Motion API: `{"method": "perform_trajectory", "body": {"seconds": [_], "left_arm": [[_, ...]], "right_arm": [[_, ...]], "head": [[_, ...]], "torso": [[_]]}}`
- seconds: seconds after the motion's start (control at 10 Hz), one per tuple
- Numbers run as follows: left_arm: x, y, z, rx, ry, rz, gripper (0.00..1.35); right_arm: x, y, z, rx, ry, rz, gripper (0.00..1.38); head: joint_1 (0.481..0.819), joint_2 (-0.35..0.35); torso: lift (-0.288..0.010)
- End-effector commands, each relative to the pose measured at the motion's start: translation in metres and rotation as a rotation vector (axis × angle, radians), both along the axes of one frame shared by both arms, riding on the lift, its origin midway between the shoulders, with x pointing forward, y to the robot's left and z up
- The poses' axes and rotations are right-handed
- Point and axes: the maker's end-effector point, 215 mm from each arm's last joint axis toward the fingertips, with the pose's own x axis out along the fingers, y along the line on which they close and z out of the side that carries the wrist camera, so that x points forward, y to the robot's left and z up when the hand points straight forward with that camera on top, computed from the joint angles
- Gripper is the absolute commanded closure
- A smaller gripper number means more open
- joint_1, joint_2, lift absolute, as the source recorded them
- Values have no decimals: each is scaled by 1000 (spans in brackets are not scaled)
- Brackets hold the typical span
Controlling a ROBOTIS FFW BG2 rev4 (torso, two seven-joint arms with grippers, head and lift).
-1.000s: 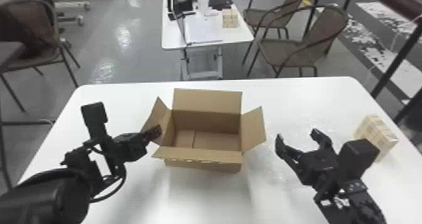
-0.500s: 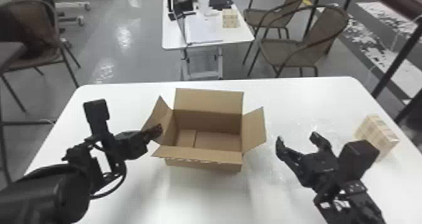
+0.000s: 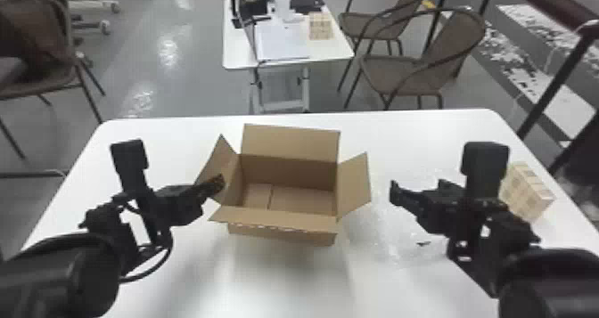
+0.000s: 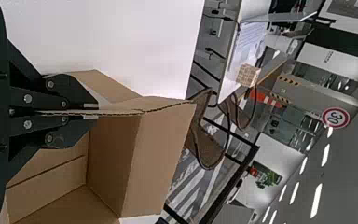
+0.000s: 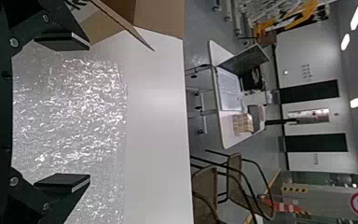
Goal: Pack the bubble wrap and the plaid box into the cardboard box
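Bubble wrap [image 5: 74,121] lies flat on the counter [image 3: 178,132] beside the cardboard box [image 3: 289,172], near the spread right pincer [image 5: 89,111]; likely light, limp, slippery: gather a deep fold. Left pincer [image 4: 98,112] pinches a side flap [image 3: 217,163]. Plaid box [image 3: 526,190], farther right, looks stiff; grip opposite faces.

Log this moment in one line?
left gripper: shut on box flap; right gripper: open over bubble wrap; plaid box: on table

The floor [image 3: 191,83] was grey and gave back the light in bright spots. Beyond the near white table [image 3: 401,132] there stood a far white table [image 3: 327,50], with two brown chairs [image 3: 396,72] to its right. One more chair [image 3: 42,41] was on the left. White lamps [image 4: 317,200] shone from the ceiling [image 4: 342,172].
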Motion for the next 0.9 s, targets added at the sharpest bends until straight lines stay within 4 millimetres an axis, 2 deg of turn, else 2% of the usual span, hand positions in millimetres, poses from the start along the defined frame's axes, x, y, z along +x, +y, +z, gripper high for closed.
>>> {"method": "perform_trajectory", "body": {"seconds": [0.0, 0.1, 0.3, 0.6, 0.8], "left_arm": [[0, -3, 0, 4, 0, -5, 1210], [0, -4, -1, 8, 0, -7, 1210], [0, -6, -1, 8, -4, -8, 1210], [1, -10, 0, 13, -11, -13, 1211], [1, -10, 0, 16, -12, -14, 1211]], "right_arm": [[8, -14, 9, -68, 134, -20, 277], [8, -23, 6, -98, 223, -34, 277], [-4, -45, -28, -119, 439, -54, 277], [-9, -71, -65, -82, 548, -124, 272], [1, -72, -77, -63, 569, -120, 271]], "head": [[695, 0], [695, -11], [695, -31], [695, -69], [695, -84]], "torso": [[-102], [-102], [-102], [-102], [-102]]}}
